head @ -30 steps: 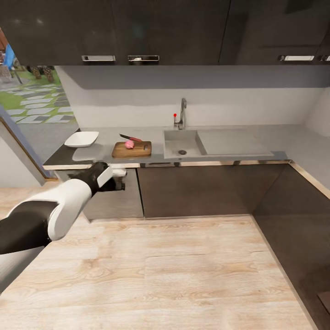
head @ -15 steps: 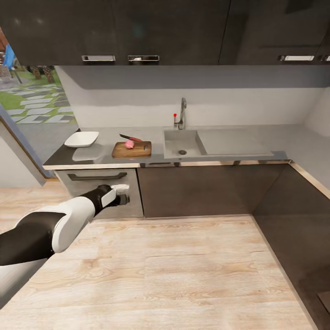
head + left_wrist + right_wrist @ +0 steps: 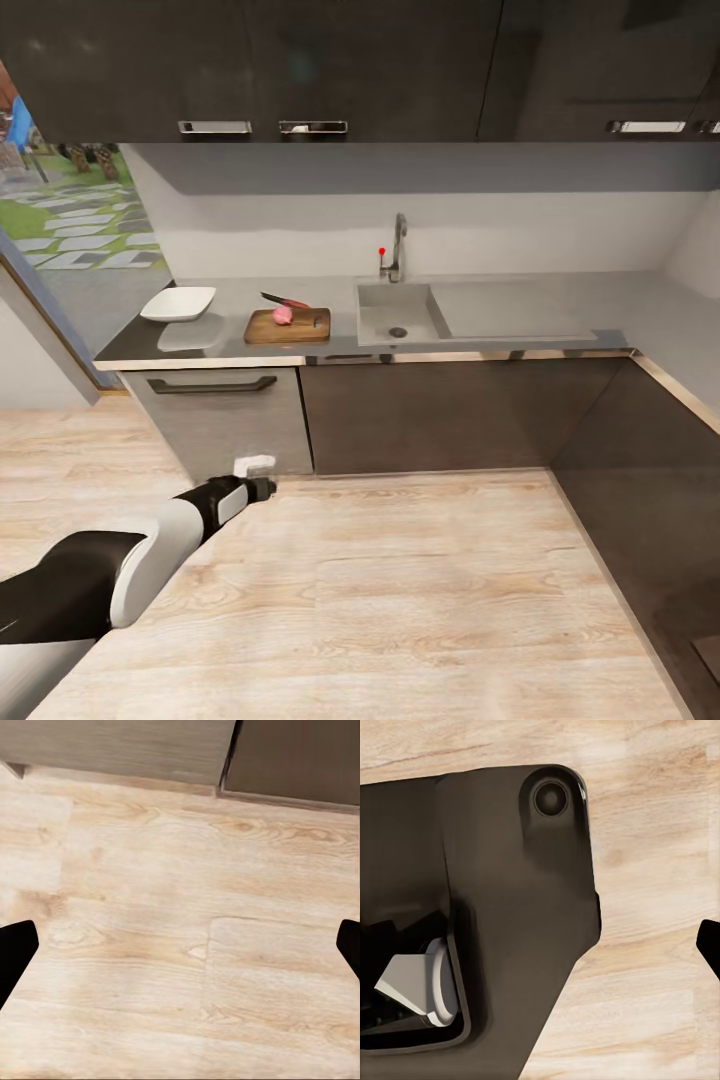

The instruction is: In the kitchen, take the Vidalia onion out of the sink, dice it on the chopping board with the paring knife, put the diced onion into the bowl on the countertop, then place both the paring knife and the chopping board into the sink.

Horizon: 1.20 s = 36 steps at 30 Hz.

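Observation:
The pinkish Vidalia onion (image 3: pixel 283 316) lies on the brown chopping board (image 3: pixel 288 327) on the grey countertop (image 3: pixel 230 340), left of the sink (image 3: pixel 400 312). The red-handled paring knife (image 3: pixel 287 301) rests at the board's far edge. Further left stands the white bowl (image 3: pixel 179 303). My left gripper (image 3: pixel 264 488) hangs high over the wood floor, in front of the cabinet. In the left wrist view this gripper (image 3: pixel 180 952) is open and holds nothing. In the right wrist view my right gripper (image 3: pixel 540 960) points down at my own dark body, one fingertip (image 3: pixel 710 945) at the picture's edge, spread wide.
A chrome tap (image 3: pixel 398 250) stands behind the sink, with the drainboard (image 3: pixel 510 310) to its right. Dark cabinet fronts (image 3: pixel 430 415) run under the counter and turn along the right side. A grey drawer front with a dark handle (image 3: pixel 212 384) sits below the board. Light wood floor (image 3: pixel 400 590) lies between me and the counter.
My left arm has drawn back from the counter towards me, still high above the floor. The camera and the things on the counter have not moved.

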Available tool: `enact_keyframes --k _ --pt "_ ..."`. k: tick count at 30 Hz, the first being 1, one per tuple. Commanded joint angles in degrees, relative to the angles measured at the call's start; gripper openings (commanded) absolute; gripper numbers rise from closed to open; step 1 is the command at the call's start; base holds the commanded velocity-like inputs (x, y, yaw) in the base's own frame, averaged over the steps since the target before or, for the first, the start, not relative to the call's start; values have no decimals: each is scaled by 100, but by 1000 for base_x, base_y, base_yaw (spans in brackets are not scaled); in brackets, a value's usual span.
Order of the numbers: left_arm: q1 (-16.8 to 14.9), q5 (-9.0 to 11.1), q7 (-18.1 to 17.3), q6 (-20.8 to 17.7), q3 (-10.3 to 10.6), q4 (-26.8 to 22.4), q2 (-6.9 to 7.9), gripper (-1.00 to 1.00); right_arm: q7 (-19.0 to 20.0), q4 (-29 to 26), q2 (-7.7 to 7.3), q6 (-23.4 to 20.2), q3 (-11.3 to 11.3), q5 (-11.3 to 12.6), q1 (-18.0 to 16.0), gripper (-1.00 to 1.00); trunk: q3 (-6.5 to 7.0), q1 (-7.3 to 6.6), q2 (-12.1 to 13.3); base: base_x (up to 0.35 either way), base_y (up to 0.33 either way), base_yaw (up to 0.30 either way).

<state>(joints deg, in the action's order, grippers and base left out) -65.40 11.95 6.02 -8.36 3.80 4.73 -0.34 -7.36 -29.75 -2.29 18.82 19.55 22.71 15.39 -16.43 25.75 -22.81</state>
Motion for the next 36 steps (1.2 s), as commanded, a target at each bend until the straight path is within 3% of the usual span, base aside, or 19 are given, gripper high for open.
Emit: enact_keyframes --k 1,22,26,28,36 --pt "49 53 13 21 41 9 2 100 -46 -13 -8 13 48 44 0 100 -9 4 -11 0 0 0" --pt "1794 22 9 1098 42 18 173 100 -47 -13 -8 14 48 46 3 100 -9 4 -11 0 0 0" --pt "2114 -2 3 1794 42 19 192 100 -49 -13 -8 15 48 42 0 100 -9 4 -11 0 0 0" --pt "2327 -6 -24 2472 42 25 197 100 -47 -13 -8 14 48 41 0 100 -9 4 -11 0 0 0" --pt "2922 -9 -142 3726 42 28 205 100 -48 -13 -8 14 48 43 2 100 -9 4 -11 0 0 0"
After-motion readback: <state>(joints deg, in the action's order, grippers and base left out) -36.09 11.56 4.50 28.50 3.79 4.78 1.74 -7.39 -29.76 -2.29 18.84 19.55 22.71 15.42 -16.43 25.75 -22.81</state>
